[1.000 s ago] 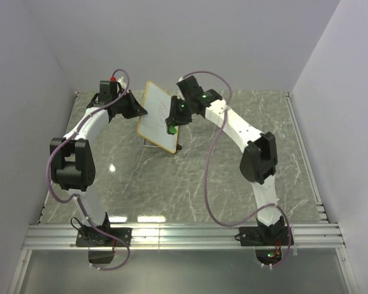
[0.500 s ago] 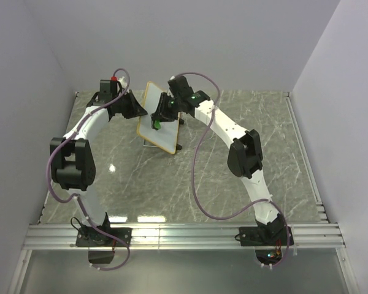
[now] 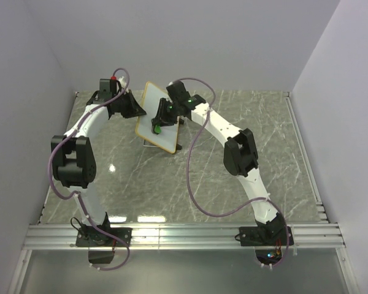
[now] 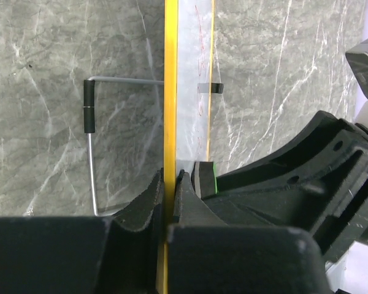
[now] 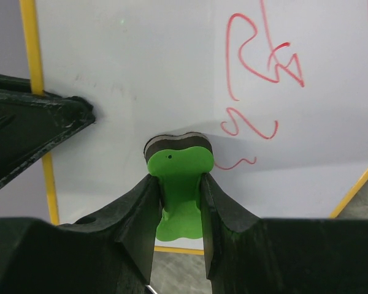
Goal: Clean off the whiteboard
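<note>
Pressure: hold the small green bow-shaped eraser (image 5: pixel 176 162), pinched by the right gripper (image 5: pixel 175 184), flat against the yellow-framed whiteboard (image 5: pixel 129 73) while sweeping toward the red scribbles (image 5: pixel 257 73).

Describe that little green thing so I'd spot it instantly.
Find the yellow-framed whiteboard standing at the far side of the marble table. Against its face, pinched in the right arm's fingers, is an eraser, bright green unlike anything beside it.
</note>
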